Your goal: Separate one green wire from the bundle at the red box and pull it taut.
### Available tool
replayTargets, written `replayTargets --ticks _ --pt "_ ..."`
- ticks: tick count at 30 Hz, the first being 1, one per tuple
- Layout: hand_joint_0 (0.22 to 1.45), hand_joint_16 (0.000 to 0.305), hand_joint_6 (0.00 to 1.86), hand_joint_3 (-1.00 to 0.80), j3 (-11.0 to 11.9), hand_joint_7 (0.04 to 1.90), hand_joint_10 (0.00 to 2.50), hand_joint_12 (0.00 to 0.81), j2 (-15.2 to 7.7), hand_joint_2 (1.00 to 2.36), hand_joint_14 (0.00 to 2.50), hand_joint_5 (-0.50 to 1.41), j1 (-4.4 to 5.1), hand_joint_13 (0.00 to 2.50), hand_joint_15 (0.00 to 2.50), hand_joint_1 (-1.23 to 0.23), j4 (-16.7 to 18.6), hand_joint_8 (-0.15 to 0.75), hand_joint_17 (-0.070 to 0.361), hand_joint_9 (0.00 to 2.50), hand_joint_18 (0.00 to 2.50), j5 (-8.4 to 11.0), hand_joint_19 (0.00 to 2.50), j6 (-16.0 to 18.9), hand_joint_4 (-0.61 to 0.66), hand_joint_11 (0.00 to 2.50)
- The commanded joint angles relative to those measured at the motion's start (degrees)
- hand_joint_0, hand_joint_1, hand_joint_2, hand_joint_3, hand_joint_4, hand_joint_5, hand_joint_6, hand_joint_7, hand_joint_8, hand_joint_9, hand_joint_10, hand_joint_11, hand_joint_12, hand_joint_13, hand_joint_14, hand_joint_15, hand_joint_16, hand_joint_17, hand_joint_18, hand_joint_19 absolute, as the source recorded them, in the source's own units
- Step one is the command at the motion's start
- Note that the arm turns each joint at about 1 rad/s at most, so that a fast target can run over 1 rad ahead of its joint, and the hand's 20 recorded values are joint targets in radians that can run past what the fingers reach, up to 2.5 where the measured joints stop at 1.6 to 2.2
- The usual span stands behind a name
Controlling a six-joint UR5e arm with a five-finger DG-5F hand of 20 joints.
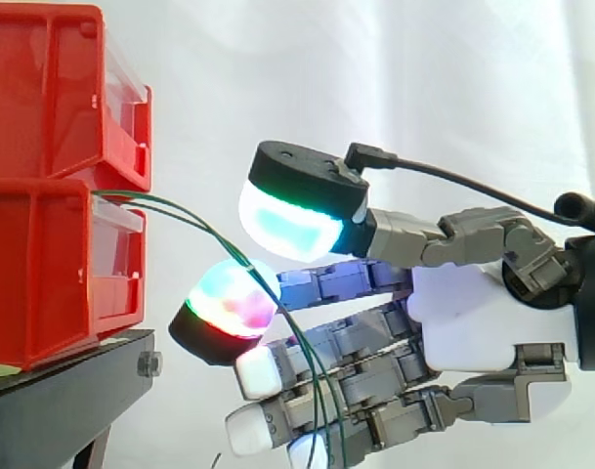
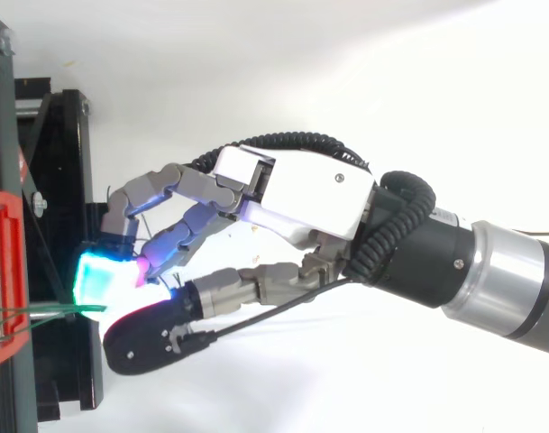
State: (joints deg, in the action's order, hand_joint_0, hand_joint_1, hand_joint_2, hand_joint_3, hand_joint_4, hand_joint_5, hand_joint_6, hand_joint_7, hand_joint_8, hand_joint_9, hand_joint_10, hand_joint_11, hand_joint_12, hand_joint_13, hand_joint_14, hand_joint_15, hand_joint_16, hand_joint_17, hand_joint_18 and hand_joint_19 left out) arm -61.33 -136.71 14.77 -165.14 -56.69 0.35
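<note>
Where the 2 red bins sit stacked on the black stand (image 1: 63,401), we see the green wires (image 1: 194,220) leave the gap between the upper red bin (image 1: 53,88) and the lower red bin (image 1: 43,274); they arc right and down in a slack curve before the white curtain (image 1: 395,68). The hand (image 1: 473,322) reaches in from the right with its fingers loosely extended and apart, clamped on nothing; the wires run through the gap between the upper pad (image 1: 292,223), glowing white-green, and the lower pad (image 1: 229,301), glowing multicoloured, brushing the lower one, then hang across the other fingers. From above, we find the hand (image 2: 310,194) just beside the bin's front, the wires (image 2: 40,311) near its cyan pad.
</note>
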Motion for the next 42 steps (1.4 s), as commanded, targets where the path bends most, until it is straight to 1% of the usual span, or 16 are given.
replayTargets --ticks 1,4,8,9,13,18,20,23,26,30,31,33,34,37,39,42 --pt "0.49 0.052 0.86 -0.50 -0.02 0.88 0.02 0.353 -0.05 1.00 0.02 -0.15 0.00 0.88 0.51 -0.77 -0.01 0.277 0.118 1.09 0.78 0.00 0.61 0.00 0.12 0.71" --pt "0.51 0.051 0.86 -0.50 -0.02 0.87 0.02 0.353 -0.05 1.00 0.02 -0.16 0.17 0.95 0.60 -0.79 -0.01 0.275 0.114 1.12 0.77 0.00 0.60 0.00 0.12 0.81" --pt "0.52 0.050 0.86 -0.50 -0.02 0.87 0.02 0.348 -0.05 1.00 0.03 -0.16 0.35 1.06 0.79 -0.80 -0.45 0.280 0.112 1.18 0.77 0.00 0.60 0.44 0.12 0.98" --pt "0.53 0.050 0.86 -0.50 -0.02 0.86 0.02 0.352 0.04 1.00 0.03 -0.16 0.35 1.08 0.82 -0.80 -0.45 0.282 0.112 1.19 0.77 0.00 0.61 0.53 0.12 1.00" --pt "0.53 0.050 0.87 -0.50 -0.11 0.86 0.02 0.349 0.04 1.00 0.03 -0.17 0.35 1.14 0.96 -0.80 -0.53 0.279 0.112 1.22 0.77 0.00 0.61 0.79 0.12 1.20" --pt "0.53 0.050 0.87 -0.50 -0.11 0.85 0.02 0.349 0.04 1.00 0.03 -0.17 0.35 1.17 1.01 -0.79 -0.71 0.282 0.113 1.23 0.77 0.00 0.63 0.97 0.13 1.20" --pt "0.53 0.050 0.87 -0.50 -0.11 0.84 0.02 0.344 0.04 1.00 0.03 -0.17 0.61 1.18 1.03 -0.78 -0.71 0.282 0.113 1.23 0.78 0.00 0.63 1.49 0.12 1.21" --pt "0.54 0.050 0.87 -0.50 -0.02 0.85 0.02 0.342 0.04 1.00 0.03 -0.17 0.61 1.19 1.05 -0.76 -0.71 0.282 0.113 1.23 0.78 0.00 0.64 1.84 0.12 1.21" --pt "0.59 0.048 0.86 -0.50 -0.02 0.86 0.02 0.329 0.04 1.00 0.03 -0.17 0.61 1.19 1.05 -0.70 -0.89 0.269 0.108 1.24 0.76 0.00 0.65 2.55 0.11 1.22" --pt "0.60 0.048 0.86 -0.48 -0.02 0.87 0.02 0.325 0.04 1.00 0.03 -0.17 0.70 1.20 1.06 -0.66 -1.24 0.269 0.108 1.25 0.76 -0.09 0.67 3.16 0.10 1.23" --pt "0.60 0.048 0.86 -0.47 -0.02 0.87 0.02 0.332 0.04 1.00 0.03 -0.17 0.61 1.20 1.07 -0.65 -1.50 0.276 0.108 1.25 0.76 -0.26 0.68 3.95 0.10 1.22" --pt "0.59 0.049 0.86 -0.48 0.15 0.87 0.02 0.332 0.39 1.00 0.03 -0.17 0.44 1.20 1.07 -0.64 -2.03 0.271 0.109 1.24 0.76 -0.61 0.68 4.31 0.11 1.22" --pt "0.58 0.049 0.86 -0.49 0.15 0.87 0.02 0.334 0.56 1.00 0.03 -0.17 0.26 1.20 1.06 -0.64 -2.56 0.273 0.110 1.23 0.76 -0.88 0.68 4.31 0.11 1.21" --pt "0.57 0.050 0.86 -0.50 0.15 0.86 0.02 0.341 0.92 1.00 0.03 -0.17 0.17 1.19 1.04 -0.63 -3.26 0.276 0.113 1.23 0.77 -1.05 0.68 4.31 0.11 1.20" --pt "0.57 0.050 0.86 -0.50 0.15 0.87 0.02 0.341 1.53 1.00 0.03 -0.17 0.00 1.19 1.04 -0.63 -5.46 0.276 0.113 1.23 0.77 -1.23 0.68 4.57 0.11 1.19" --pt "0.57 0.050 0.86 -0.50 0.24 0.87 0.02 0.337 1.88 1.00 0.03 -0.17 -0.27 1.19 1.03 -0.63 -7.65 0.273 0.113 1.23 0.77 -1.23 0.68 4.48 0.11 1.19"
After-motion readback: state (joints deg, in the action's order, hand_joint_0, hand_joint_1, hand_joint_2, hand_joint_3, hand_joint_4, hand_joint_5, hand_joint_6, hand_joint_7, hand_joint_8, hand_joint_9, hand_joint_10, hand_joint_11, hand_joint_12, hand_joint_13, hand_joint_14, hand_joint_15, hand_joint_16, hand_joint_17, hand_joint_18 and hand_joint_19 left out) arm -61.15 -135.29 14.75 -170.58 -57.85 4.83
